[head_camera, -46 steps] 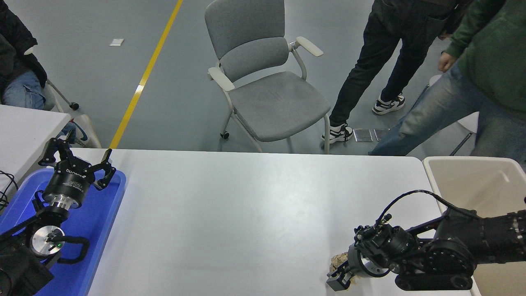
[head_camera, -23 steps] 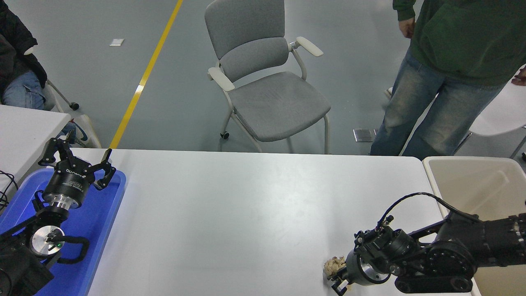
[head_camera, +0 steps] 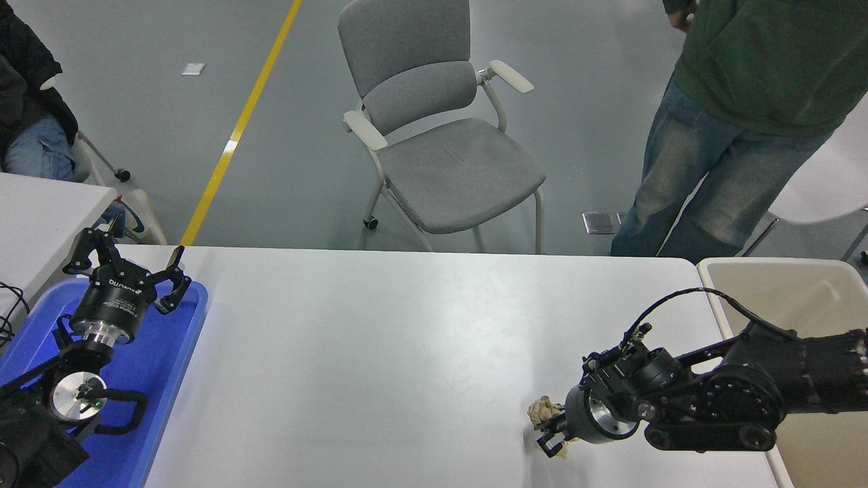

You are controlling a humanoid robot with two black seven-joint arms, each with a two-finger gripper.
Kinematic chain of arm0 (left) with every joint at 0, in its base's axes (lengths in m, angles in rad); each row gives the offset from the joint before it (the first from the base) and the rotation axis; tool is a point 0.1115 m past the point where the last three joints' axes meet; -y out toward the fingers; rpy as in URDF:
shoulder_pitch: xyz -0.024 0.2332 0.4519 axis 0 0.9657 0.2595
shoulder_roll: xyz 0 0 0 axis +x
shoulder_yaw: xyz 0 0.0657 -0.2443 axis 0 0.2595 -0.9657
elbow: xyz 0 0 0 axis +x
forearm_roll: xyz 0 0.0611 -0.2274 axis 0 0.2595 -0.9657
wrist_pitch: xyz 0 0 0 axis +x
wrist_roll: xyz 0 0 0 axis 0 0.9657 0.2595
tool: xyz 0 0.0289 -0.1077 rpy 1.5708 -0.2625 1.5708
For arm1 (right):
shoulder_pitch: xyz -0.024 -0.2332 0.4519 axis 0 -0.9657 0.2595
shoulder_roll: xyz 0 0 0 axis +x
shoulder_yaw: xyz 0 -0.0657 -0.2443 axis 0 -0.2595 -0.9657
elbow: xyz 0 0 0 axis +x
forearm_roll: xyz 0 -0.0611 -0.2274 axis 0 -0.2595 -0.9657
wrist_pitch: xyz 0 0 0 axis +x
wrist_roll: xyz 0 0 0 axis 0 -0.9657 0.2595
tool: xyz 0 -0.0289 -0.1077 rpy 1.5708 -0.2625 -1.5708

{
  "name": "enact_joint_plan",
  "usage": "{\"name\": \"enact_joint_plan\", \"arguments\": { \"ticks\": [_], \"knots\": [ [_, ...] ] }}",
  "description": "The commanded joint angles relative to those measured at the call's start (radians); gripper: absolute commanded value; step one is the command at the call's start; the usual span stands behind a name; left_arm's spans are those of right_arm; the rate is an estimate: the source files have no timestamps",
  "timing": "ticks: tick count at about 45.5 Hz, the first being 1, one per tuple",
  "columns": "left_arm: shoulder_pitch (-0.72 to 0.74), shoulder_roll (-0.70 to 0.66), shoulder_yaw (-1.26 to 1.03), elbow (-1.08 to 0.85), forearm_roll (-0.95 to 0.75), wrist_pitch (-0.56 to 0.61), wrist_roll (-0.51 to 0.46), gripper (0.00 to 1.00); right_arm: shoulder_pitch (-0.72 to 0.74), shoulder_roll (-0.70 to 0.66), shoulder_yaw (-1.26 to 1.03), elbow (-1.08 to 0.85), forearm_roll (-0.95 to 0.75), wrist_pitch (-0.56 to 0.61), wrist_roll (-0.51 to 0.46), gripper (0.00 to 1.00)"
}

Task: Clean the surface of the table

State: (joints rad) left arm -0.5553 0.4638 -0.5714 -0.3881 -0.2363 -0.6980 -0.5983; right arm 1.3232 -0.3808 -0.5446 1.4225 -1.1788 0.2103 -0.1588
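Observation:
The table surface (head_camera: 407, 352) is a wide white-grey top filling the lower half of the head view. A crumpled beige paper wad (head_camera: 542, 411) sits at its front right. My right gripper (head_camera: 550, 428) is shut on the paper wad and holds it just above the surface, the arm reaching in from the right edge. My left gripper (head_camera: 125, 261) is open and parked over a blue tray (head_camera: 163, 359) at the lower left.
A beige bin (head_camera: 780, 298) stands off the table's right end. A grey chair (head_camera: 441, 135) is behind the far edge. A person in jeans (head_camera: 712, 169) stands at the far right. A smaller white table (head_camera: 41, 217) and a seated person are at the left.
My right gripper closed on the paper wad and rose slightly, moving a little left and away from the front edge. The people at the far right shifted; one left view.

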Motion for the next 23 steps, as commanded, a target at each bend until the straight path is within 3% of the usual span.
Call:
{"name": "enact_joint_plan", "arguments": {
  "ticks": [1,23],
  "knots": [
    [0.0,-0.001,-0.001,0.0,0.0,0.0,0.0,1.0,0.175,-0.053,0.003,0.084,0.125,0.061,-0.002,0.0],
    [0.0,-0.001,0.001,0.0,0.0,0.0,0.0,1.0,0.407,-0.22,-0.005,0.181,0.2,0.15,-0.004,0.0]
  ]
}}
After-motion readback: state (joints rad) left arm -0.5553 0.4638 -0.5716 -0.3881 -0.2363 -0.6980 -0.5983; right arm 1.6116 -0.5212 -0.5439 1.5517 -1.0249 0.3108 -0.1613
